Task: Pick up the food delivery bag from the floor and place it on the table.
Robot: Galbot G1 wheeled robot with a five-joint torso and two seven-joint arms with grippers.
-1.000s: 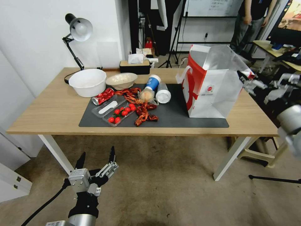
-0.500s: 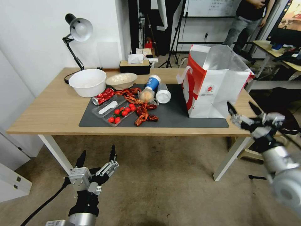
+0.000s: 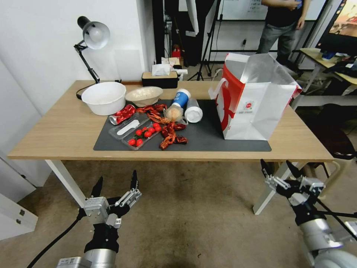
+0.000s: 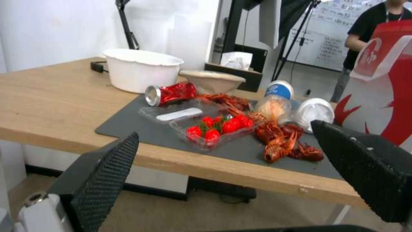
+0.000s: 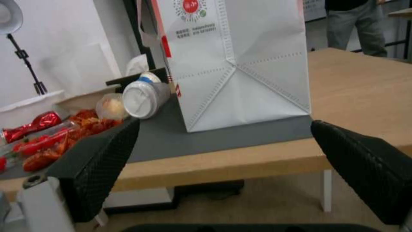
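Claws (image 3: 279,168) (image 3: 114,182) low, spread, empty

The food delivery bag (image 3: 256,108) is white with red side panels, a silver foil lining and a small round red logo, and it stands on a dark grey mat (image 3: 208,137) over the light-wood table (image 3: 59,130) with white legs. Below lies a brownish-grey floor (image 3: 193,227). Both the left pincer (image 3: 115,185) and right pincer (image 3: 278,169) have black fingers with a fine cross-hatched pad texture.
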